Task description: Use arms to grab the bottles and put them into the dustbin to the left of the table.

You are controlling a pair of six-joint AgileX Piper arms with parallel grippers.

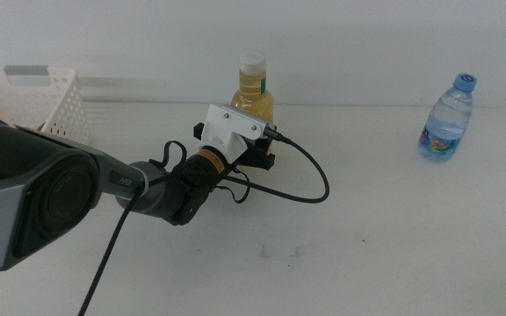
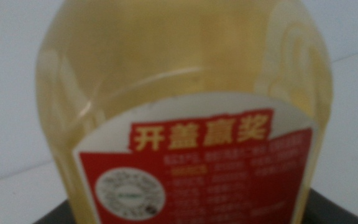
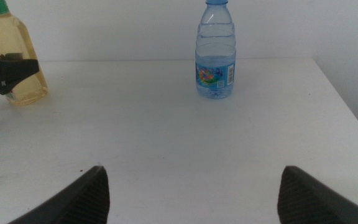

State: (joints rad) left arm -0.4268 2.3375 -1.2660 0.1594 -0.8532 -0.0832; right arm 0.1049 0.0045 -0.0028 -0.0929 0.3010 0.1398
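The yellow juice bottle [image 1: 253, 95] with a white cap stands upright at the middle back of the table [image 1: 376, 254]. My left gripper [image 1: 260, 151] reaches it from the left, open, with a jaw on either side of its lower body. The bottle fills the left wrist view [image 2: 185, 74]. The small clear water bottle [image 1: 447, 118] with a blue cap stands at the far right and also shows in the right wrist view [image 3: 215, 59]. My right gripper [image 3: 193, 173] is open and empty, high over the table well short of the water bottle. The red can is out of view.
The white perforated dustbin [image 1: 38, 105] with a grey bar on its rim stands at the back left, beside the left arm. A black cable [image 1: 310, 180] loops from the left wrist onto the table. A pale wall runs behind the table.
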